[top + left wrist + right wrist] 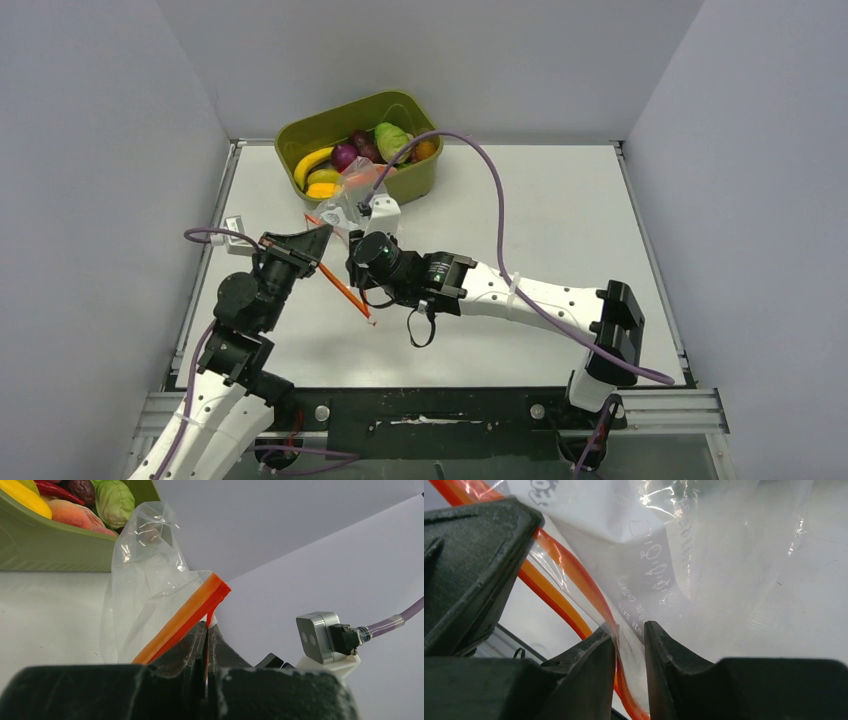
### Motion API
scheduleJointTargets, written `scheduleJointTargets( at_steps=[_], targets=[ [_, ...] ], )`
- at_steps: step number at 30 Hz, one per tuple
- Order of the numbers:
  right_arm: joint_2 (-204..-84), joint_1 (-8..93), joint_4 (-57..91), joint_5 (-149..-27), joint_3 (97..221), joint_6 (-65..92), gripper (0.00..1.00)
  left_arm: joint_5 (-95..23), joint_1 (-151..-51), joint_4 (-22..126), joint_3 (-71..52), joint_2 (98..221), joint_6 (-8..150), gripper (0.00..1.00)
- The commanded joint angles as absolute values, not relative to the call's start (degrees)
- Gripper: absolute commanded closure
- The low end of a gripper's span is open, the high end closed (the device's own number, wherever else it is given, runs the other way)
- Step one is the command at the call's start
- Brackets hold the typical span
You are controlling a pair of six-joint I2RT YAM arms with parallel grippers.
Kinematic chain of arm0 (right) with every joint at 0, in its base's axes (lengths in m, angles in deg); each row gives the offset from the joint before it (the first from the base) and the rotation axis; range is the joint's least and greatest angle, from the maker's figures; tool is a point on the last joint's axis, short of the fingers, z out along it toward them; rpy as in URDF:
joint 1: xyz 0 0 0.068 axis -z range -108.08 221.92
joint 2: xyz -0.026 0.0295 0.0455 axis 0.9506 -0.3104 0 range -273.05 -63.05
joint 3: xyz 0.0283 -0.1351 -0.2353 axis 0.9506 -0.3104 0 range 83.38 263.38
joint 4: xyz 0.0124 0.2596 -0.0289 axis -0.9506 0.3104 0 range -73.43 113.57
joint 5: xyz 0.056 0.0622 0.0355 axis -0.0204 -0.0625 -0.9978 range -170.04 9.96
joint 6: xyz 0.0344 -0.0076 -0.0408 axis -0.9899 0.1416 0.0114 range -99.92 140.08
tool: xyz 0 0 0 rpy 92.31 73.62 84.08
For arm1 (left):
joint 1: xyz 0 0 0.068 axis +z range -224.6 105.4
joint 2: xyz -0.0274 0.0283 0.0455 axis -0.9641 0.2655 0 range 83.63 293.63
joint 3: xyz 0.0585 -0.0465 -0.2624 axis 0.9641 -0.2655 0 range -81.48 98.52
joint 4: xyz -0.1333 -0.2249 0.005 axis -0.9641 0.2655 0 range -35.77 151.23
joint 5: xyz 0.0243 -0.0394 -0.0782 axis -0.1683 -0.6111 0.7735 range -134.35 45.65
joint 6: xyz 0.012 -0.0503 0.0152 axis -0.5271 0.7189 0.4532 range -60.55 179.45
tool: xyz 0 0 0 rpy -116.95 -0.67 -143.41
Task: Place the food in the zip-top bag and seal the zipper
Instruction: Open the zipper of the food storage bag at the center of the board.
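Note:
The food (345, 155), toy banana, cabbage, purple and orange pieces, lies in the olive-green tub (405, 185); it also shows in the left wrist view (115, 502). The clear zip-top bag (345, 198) hangs crumpled just in front of the tub, and no food is visible in it (145, 575) (724, 555). Its red-orange zipper (345, 290) runs down-right over the table. My left gripper (322, 235) (206, 630) is shut on the zipper's end (185, 615). My right gripper (368, 212) (630, 630) has its jaws a narrow gap apart, with the bag's rim and zipper (569, 570) between them.
The tub (50, 545) stands at the table's back, left of centre. The white table (560, 220) spreads to the right. Grey walls close in on three sides. A purple cable (495, 190) loops over the right arm. The left gripper's finger (469, 555) sits close beside my right one.

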State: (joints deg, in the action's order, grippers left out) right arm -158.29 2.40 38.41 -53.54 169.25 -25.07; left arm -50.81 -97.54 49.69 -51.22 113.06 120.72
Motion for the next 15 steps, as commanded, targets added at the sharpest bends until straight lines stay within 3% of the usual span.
scheduleJointTargets(
  at_steps=[1, 4, 10, 15],
  targets=[
    [-159.0, 2.2, 41.3, -49.0, 175.2, -23.7, 0.82, -51.8, -97.7, 50.0, -49.9, 112.5, 120.5, 1.0],
    [-157.7, 2.4, 41.3, -47.5, 173.8, -24.7, 1.0, -52.3, -97.6, 51.8, -49.6, 111.8, 118.4, 0.96],
    [-153.0, 5.0, 40.6, -48.4, 169.4, -30.5, 1.0, -48.3, -97.6, 55.1, -47.5, 108.9, 103.9, 0.59],
    [-148.7, 7.9, 37.1, -51.1, 163.2, -35.4, 1.0, -46.2, -97.6, 59.3, -45.6, 108.0, 96.8, 0.45]
  ],
)
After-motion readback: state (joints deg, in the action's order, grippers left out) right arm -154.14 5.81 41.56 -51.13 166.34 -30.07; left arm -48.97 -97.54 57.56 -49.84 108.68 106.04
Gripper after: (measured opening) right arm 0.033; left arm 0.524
